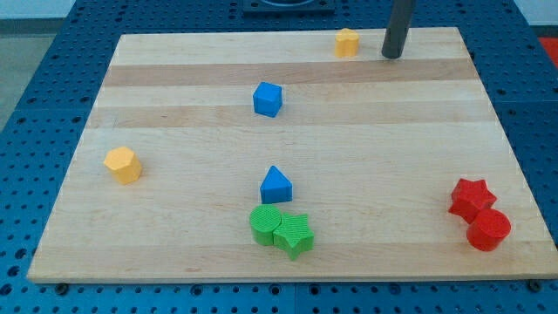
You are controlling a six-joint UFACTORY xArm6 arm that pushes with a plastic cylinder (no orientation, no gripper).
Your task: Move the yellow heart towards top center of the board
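Planks of pale wood make up the surface (174, 244), a board lying on a blue perforated bench (35, 35). Going from the view's left: a yellow hexagonal block (123, 164) sits near the left edge at mid height, with bare wood all round it. Further right, a blue cube (268, 98) stands alone in the upper middle. Below it a blue triangular block (275, 185) sits just above a green round block (265, 224) and a green star block (294, 235), which touch each other near the bottom edge. The small yellow heart block (347, 42) lies close to the top edge, a little right of centre, with open board on its left along that edge. My tip (391, 55), the end of the dark rod, rests just to the heart's right, apart from it, also near the top edge. At the lower right corner a red star block (471, 199) touches a red cylinder (488, 230), both close to the right edge. This arm carries no jaws, so nothing is grasped.
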